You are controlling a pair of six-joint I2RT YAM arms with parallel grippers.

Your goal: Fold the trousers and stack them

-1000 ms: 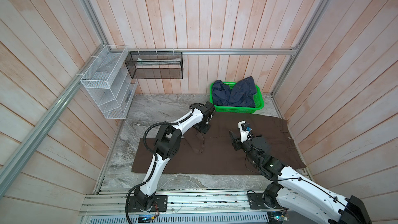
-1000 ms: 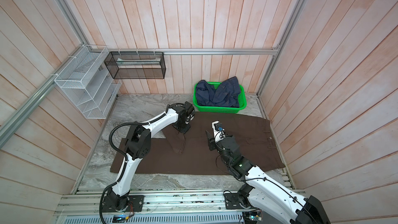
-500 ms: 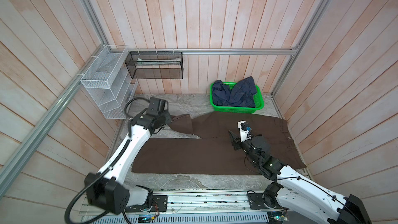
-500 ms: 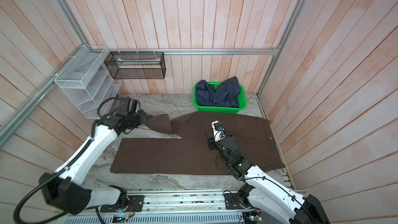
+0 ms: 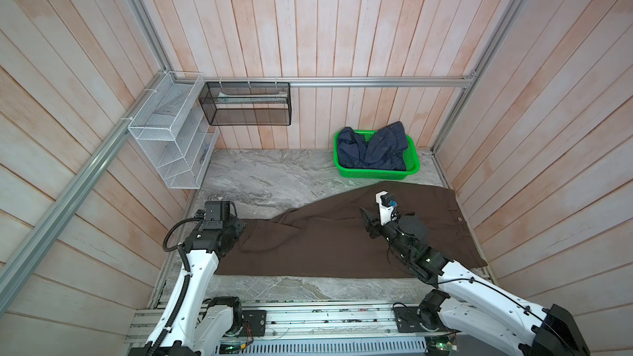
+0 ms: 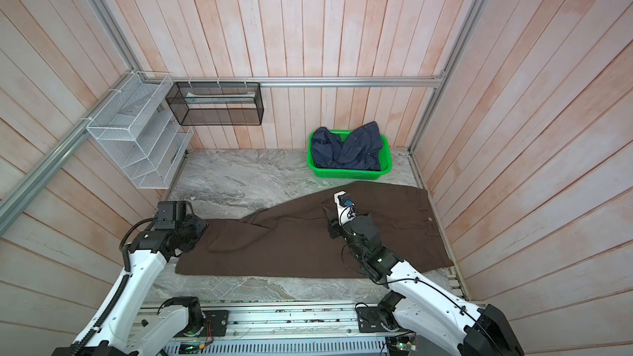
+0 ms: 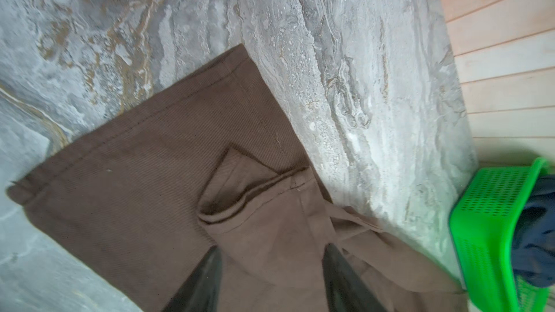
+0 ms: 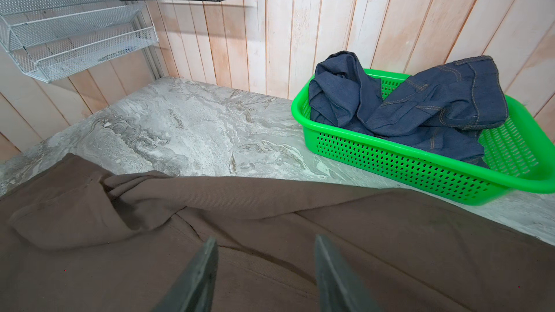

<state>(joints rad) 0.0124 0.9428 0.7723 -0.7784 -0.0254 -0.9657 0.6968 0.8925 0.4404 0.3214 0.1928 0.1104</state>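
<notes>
Wood-panelled walls [image 5: 342, 29] close in a marble-patterned tabletop [image 5: 274, 172], and your brown trousers [image 5: 325, 244] lie flat along its near half, reaching nearly from side to side, waist to the right and legs to the left. Judging by how they lie, the first fold is roughly in place: the far leg slants down across the near leg. It is not neat, though. A raised ridge of cloth runs through the overlap about midway along.

On the left wall hangs a white wire rack [image 5: 164, 131], on the back wall a black mesh shelf [image 5: 245, 107]. A green basket [image 5: 376, 174] sits in the far right corner just behind the trousers, holding a crumpled denim garment [image 5: 373, 148].

Your left gripper [image 7: 271, 249] is over the leg ends with its jaws apart and nothing between them. Your right gripper [image 8: 265, 240] is over the middle of the trousers, jaws likewise apart and empty.

In the left wrist view the upper cuff [image 7: 228, 202] stops short of the lower hem [image 7: 126, 127] and sits askew on it.

You have most of the work ahead, I judge: square the cuffs, flatten the ridge, fold across the length, then stack. Where the stack goes, the views do not show.
</notes>
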